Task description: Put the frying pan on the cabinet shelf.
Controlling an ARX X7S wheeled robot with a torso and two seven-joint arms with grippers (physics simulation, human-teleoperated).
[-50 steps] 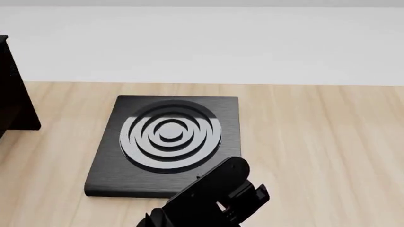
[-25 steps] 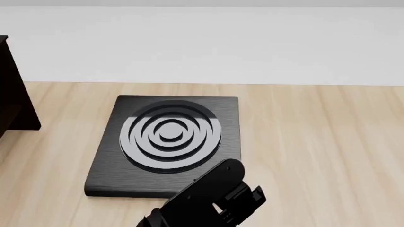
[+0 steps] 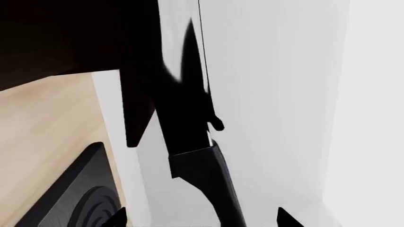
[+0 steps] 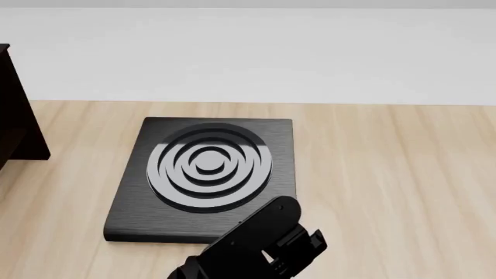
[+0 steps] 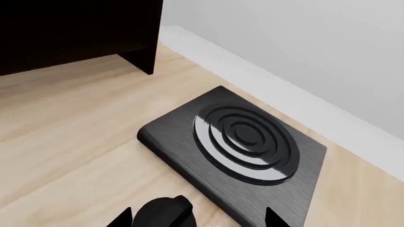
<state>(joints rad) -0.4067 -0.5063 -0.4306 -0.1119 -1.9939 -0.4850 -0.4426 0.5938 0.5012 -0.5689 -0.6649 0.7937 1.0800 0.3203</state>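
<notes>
So: pan up by the cabinet, at the left gripper

Only two dark tips of the left gripper [image 3: 202,220] show, at the edge of the left wrist view. They sit well apart, and the long black handle of the frying pan [image 3: 186,109] runs out between them. The handle looks thinner than the gap. I cannot tell whether the jaws are clamped on it or just around it.

The pan is seen nearly edge-on, a black sliver with a thin light rim line, against the white wall [image 3: 284,94]. It is just beside a dark upright panel of the cabinet shelf [image 3: 63,33]. I cannot tell whether it touches the cabinet. The pan does not show in the head view or the right wrist view.

The right gripper [image 5: 196,220] also shows only its tips, spread wide with no object held between them. It hangs over the light wooden table [image 5: 75,123], near the front corner of the square black burner plate [image 5: 240,146]. In the head view a black arm [image 4: 256,244] comes in from the bottom edge, overlapping the near edge of the burner plate [image 4: 208,174].

The burner plate lies flat on the table [image 4: 387,174], with grey concentric rings on top. The cabinet shelf [image 4: 15,116] stands at the far left of the table, well apart from the plate. In the right wrist view the cabinet [image 5: 63,28] stands on the table beside the white wall.
</notes>
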